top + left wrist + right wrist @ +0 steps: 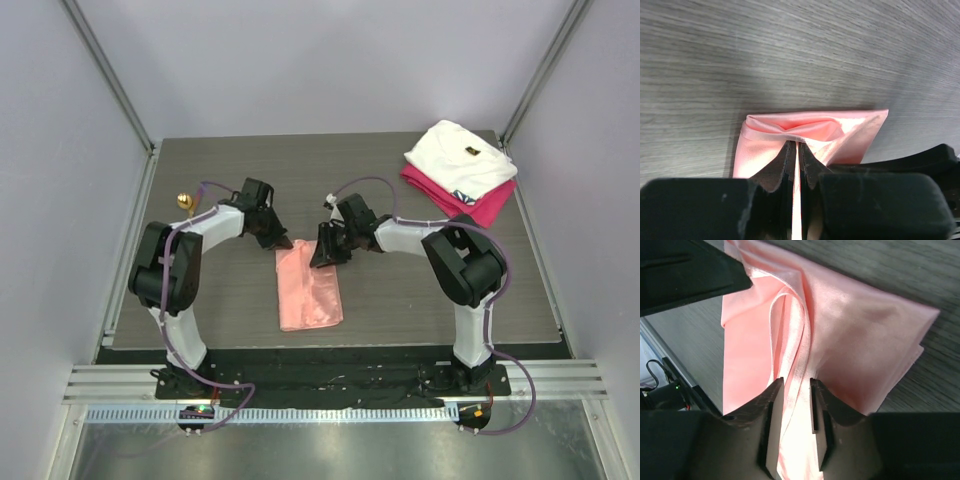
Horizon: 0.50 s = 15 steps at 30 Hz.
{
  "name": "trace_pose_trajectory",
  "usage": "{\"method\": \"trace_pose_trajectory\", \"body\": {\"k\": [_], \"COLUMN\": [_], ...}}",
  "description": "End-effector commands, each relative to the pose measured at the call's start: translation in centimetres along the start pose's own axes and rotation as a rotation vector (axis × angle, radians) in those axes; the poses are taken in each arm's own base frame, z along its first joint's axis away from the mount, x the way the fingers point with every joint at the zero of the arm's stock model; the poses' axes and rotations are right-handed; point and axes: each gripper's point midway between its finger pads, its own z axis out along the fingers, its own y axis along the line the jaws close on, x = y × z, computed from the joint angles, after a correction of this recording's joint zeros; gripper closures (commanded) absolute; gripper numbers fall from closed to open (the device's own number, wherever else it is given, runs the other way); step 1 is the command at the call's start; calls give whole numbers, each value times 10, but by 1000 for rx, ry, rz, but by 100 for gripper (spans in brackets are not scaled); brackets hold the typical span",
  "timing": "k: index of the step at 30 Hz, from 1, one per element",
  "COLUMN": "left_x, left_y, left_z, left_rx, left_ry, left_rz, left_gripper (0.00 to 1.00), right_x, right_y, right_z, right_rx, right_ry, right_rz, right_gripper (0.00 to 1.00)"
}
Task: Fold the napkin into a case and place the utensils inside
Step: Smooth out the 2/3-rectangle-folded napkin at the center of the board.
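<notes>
**Pink napkin, folded, both arms at its far end**

Gold utensil (185, 201): left edge of table (420, 290), apart.
Left gripper (797, 145): fingers nearly together, pinching napkin (310, 290) edge.
Napkin: long folded strip, mid-table.
Right gripper (797, 382): fingers narrowly apart, raised fold between; grip cannot be told.
White cloth (460, 158) on magenta cloth (478, 207): far right.

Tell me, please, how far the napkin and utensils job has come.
Done: the napkin lies folded into a narrow strip in the middle of the table. In hand: the left claw pinches its far end, and the right claw has its jaws apart around a raised ridge of cloth. Left: the utensils, only a gold piece visible, lie at the table's far left, not yet inside.
</notes>
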Motion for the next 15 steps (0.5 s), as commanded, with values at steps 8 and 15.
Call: {"method": "trace_pose_trajectory", "body": {"k": [8,15], "left_x": [-20,-12], "left_y": [-26,-32], "left_z": [7,-50], "left_rx": [54,87], "left_ry": [-45,-143], "left_rz": [24,134], "left_gripper": [90,57], "right_x": [-10,-12], "right_y": [13,30], "right_z": [-1,-27], "right_rx": [-39,-40], "right_ry": [-49,-108], "right_rz": [-33,-58], "right_gripper": [78,75]}}
